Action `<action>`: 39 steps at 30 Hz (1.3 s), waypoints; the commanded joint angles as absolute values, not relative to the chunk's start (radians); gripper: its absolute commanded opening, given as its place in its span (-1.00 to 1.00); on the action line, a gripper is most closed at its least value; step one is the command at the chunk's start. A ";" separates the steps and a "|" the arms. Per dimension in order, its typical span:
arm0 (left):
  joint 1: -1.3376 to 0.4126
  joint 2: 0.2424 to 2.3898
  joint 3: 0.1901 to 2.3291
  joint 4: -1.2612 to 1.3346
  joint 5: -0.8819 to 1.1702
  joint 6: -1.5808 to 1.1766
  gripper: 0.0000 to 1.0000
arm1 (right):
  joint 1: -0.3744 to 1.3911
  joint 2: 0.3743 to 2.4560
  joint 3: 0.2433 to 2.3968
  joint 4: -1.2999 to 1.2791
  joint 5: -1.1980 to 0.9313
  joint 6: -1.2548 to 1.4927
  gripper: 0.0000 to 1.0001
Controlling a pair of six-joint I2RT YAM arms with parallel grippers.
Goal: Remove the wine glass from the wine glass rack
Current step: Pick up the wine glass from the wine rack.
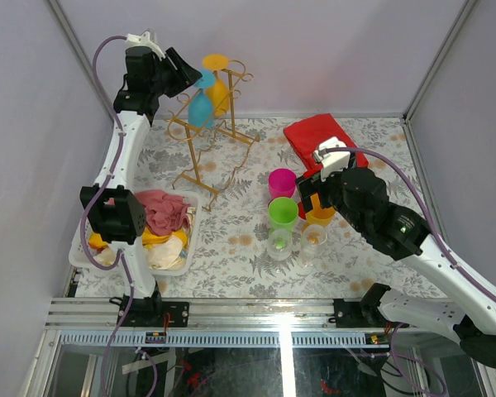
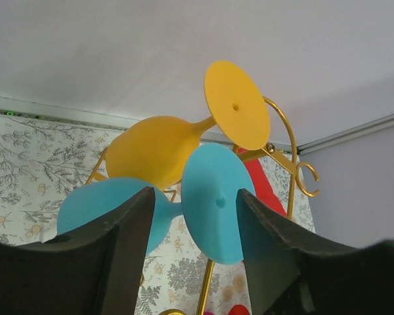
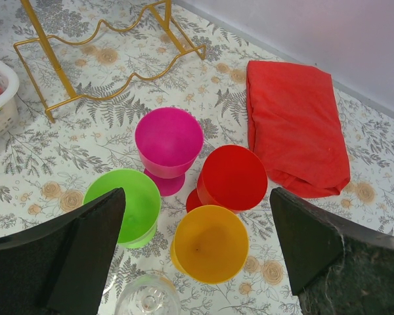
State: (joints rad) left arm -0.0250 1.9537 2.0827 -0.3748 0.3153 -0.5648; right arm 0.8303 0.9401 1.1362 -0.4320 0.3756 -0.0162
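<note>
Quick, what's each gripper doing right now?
Left gripper: open, fingers either side of the blue wine glass.
Right gripper: open, holding nothing.

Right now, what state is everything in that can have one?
Wine glass rack: upright.
Blue wine glass: hanging by its foot on the rack.
Yellow wine glass: hanging on the rack.
Left gripper: open, blue glass's foot between its jaws.
Right gripper: open, empty, above the cups.
Pink cup: upright, empty.
Green cup: upright, empty.
Orange cup: upright, empty.
Red cup: empty.
Red cloth: folded.
White basket: holds cloths.
</note>
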 commanded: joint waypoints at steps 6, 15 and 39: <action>-0.018 1.936 2.097 -0.355 0.311 -0.519 -0.37 | 0.836 0.947 1.159 -0.391 0.379 -0.027 0.97; -0.016 1.937 2.119 -0.362 0.310 -0.521 -0.84 | 0.836 0.946 1.162 -0.399 0.375 -0.023 0.97; 0.062 1.818 1.888 0.000 0.389 -0.876 -1.00 | 0.836 0.940 1.166 -0.410 0.369 -0.012 0.97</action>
State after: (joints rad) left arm 0.0349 1.8717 1.9305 -0.1879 0.3599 -0.7849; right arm 0.8303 0.9474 1.1362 -0.4335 0.3737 -0.0154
